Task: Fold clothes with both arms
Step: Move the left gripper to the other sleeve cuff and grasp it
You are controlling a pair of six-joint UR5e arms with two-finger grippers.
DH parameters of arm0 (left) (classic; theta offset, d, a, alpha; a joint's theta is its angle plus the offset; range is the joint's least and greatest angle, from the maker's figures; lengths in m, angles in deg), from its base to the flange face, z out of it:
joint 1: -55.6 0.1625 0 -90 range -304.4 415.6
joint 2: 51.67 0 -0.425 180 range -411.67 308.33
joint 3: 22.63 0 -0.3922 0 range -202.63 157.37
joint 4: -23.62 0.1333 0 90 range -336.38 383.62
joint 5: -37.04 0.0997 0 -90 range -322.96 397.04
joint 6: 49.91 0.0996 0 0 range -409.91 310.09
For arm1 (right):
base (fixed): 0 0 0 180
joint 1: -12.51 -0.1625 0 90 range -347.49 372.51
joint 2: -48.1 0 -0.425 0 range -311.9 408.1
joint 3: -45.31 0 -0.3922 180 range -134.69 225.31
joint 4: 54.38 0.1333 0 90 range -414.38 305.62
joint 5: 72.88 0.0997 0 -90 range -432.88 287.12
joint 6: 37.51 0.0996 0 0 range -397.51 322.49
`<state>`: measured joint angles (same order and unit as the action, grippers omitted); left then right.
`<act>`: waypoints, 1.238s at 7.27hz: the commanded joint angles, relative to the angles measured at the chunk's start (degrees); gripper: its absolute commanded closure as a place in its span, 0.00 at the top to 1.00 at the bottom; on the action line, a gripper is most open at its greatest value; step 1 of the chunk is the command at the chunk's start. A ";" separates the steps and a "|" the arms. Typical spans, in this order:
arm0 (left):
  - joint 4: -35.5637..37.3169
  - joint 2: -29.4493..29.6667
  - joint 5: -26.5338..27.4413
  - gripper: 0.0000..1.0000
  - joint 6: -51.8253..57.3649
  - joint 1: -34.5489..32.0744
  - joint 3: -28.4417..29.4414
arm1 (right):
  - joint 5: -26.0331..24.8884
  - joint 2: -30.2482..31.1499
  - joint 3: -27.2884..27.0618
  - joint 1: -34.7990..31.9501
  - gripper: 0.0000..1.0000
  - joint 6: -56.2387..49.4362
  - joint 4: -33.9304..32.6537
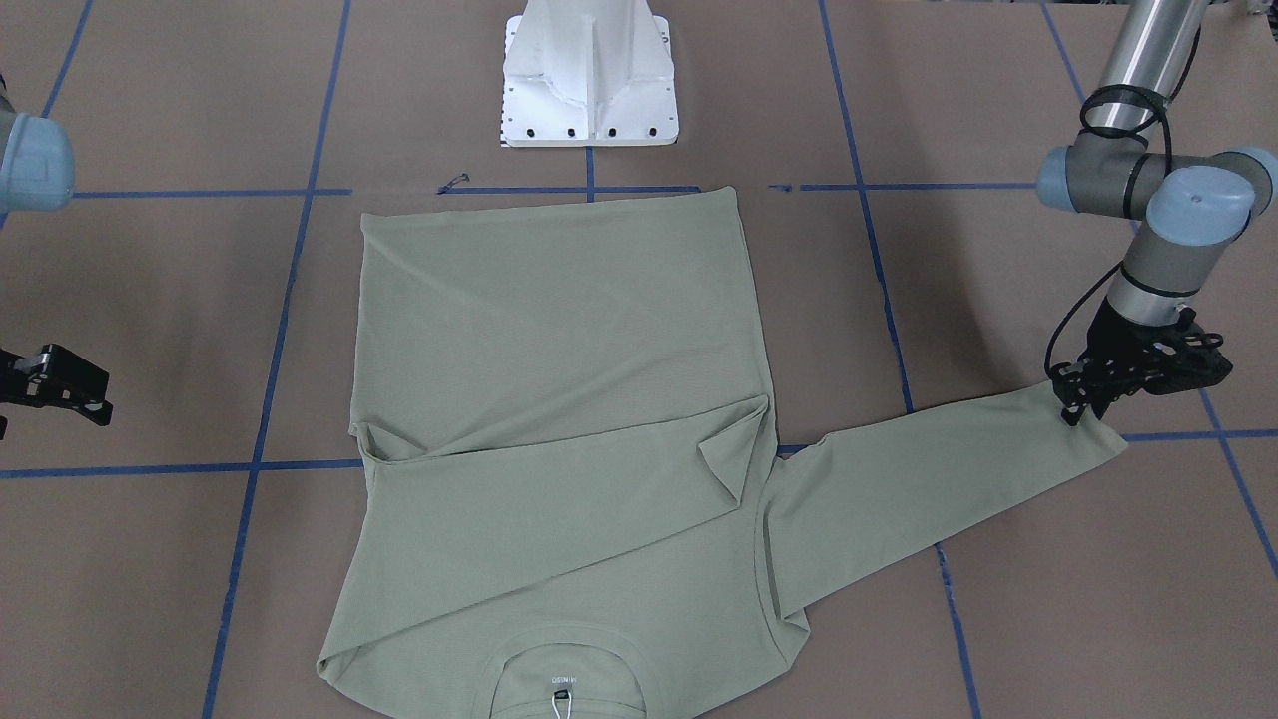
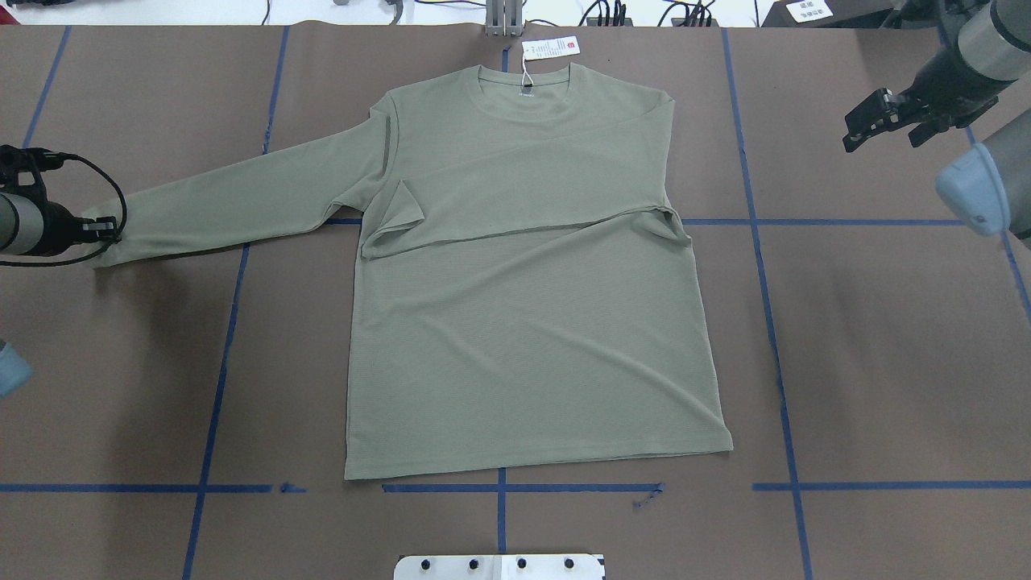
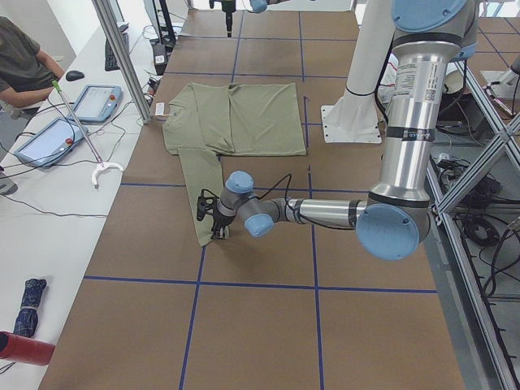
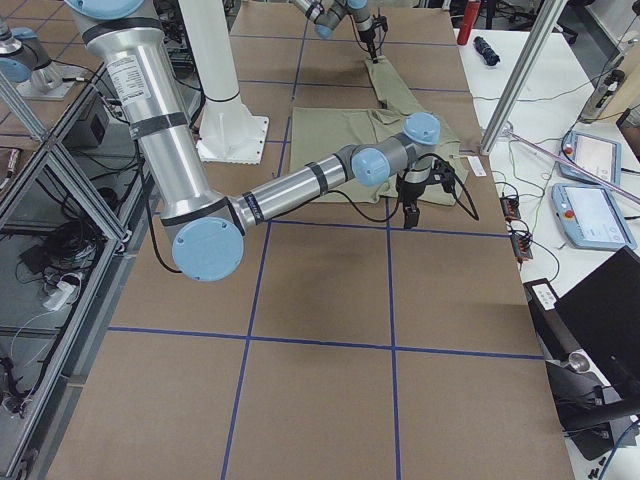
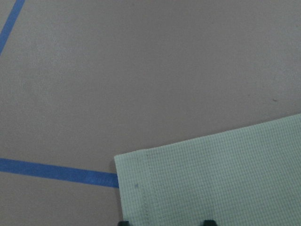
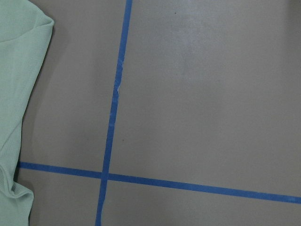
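The pale green long-sleeved shirt [image 2: 523, 322] lies flat on the brown table, collar and white hang tag [image 2: 550, 48] at the far edge. One sleeve is folded across the chest. The other sleeve [image 2: 242, 197] stretches out flat toward my left arm. My left gripper [image 1: 1076, 411] is down at that sleeve's cuff [image 5: 211, 179], half open, with its fingertips [image 5: 123, 222] closing on the cuff edge. My right gripper [image 2: 866, 133] hovers open and empty over bare table beside the shirt's shoulder. In the right wrist view, only the shirt's side edge [image 6: 14, 70] shows.
The white pedestal base [image 1: 589, 80] stands at the robot's side of the table. Blue tape lines [image 2: 757, 221] cross the brown surface. A side table with tablets [image 3: 97, 101] and a seated person [image 3: 24, 65] lies beyond the collar end.
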<state>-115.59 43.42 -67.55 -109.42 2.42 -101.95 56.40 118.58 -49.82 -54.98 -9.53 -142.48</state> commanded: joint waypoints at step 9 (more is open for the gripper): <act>25.36 21.59 -2.00 0.00 -1.55 -2.37 -8.13 | -0.26 9.38 -1.02 -3.25 1.00 -0.73 1.69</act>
<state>-95.12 59.17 -68.21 -109.92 0.09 -110.12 56.36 124.63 -50.53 -57.60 -10.15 -141.67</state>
